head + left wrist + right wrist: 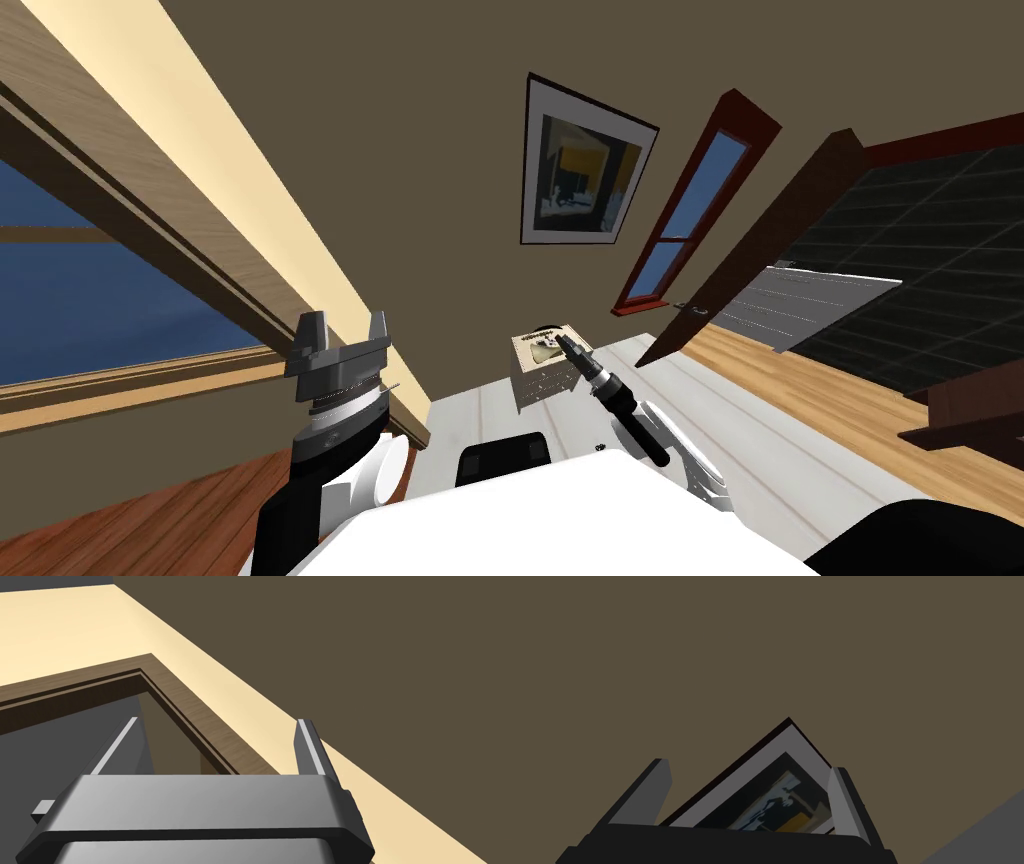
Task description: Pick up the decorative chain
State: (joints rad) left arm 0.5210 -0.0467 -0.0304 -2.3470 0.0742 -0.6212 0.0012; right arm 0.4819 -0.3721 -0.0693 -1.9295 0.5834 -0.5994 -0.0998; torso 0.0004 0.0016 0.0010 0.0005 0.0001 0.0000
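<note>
Item one, chain (537, 338): in the head view it reads as a short dark dotted line on top of a small beige box (541, 386), at the edge farthest from me; it is too small for me to make out links or colour. Item two, box: it has a drawer-like front and stands on white planks (780, 440) ahead of my chest, close to the brown wall. Item three, right gripper (563, 344): it reaches forward on an outstretched arm, with its tip over the box top just beside the chain. I cannot tell from the head view whether it touches either. The right wrist view adds the claw's state: its fingers (839, 796) stand about a third of the frame apart, released, with nothing between them. Item four, left gripper (346, 322): it is raised at my left side, well apart from the box. The left wrist view shows its fingers (309, 746) spread wide, released and empty. Item five, a dark speck (600, 447) on the planks beside my right forearm; I cannot tell what it is.
</note>
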